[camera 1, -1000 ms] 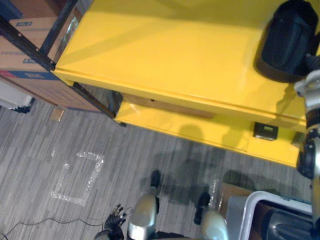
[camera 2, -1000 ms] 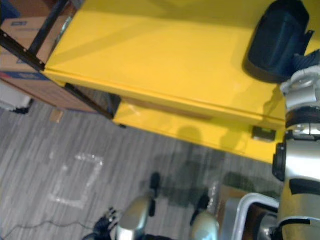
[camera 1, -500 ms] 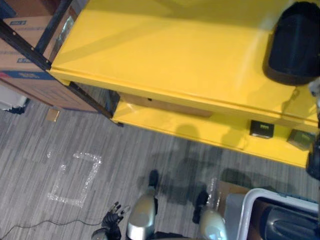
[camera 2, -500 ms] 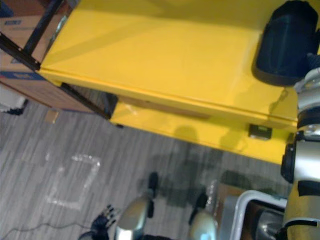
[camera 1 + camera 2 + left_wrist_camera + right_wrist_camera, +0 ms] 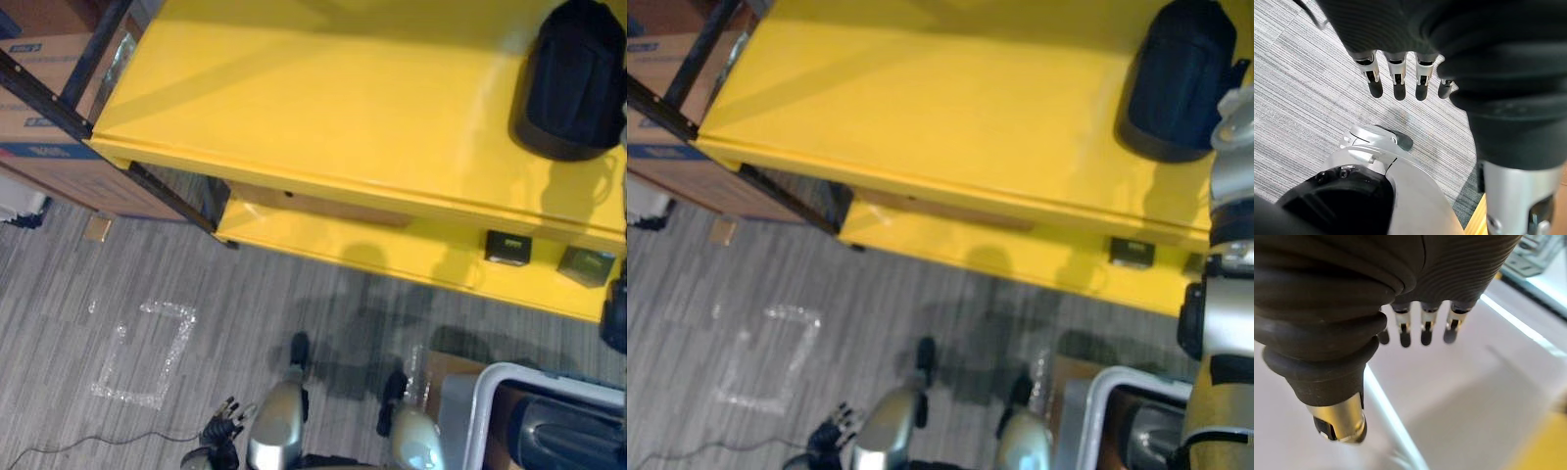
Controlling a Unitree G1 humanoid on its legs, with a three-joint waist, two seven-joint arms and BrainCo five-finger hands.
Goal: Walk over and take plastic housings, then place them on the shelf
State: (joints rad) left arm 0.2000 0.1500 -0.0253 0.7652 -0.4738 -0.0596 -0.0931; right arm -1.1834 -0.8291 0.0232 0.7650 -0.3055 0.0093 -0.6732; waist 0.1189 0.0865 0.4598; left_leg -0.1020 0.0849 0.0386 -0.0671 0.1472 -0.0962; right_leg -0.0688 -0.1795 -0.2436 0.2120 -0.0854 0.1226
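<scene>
Two housings: one housing [image 5: 573, 78] atop the single yellow shelf [image 5: 294, 108], the other housing [image 5: 563, 441] in the one white bin [image 5: 485, 397]. Two small boxes on the shelf's lower level: a dark box [image 5: 507, 247] and a greyer box [image 5: 586, 264]. One tape square [image 5: 142, 352] and one cardboard scrap [image 5: 96, 228] on the floor [image 5: 294, 304].

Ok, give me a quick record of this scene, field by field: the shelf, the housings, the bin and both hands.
shelf: yellow shelf, two levels
top level: one dark plastic housing at its right end, no hand on it
lower level: two small boxes, side by side but apart
bin: white-rimmed bin at the robot's lower right, with a second housing inside
left hand: open, empty, hanging low over the floor
right hand: open, empty
beside shelf: cardboard box on the left
</scene>
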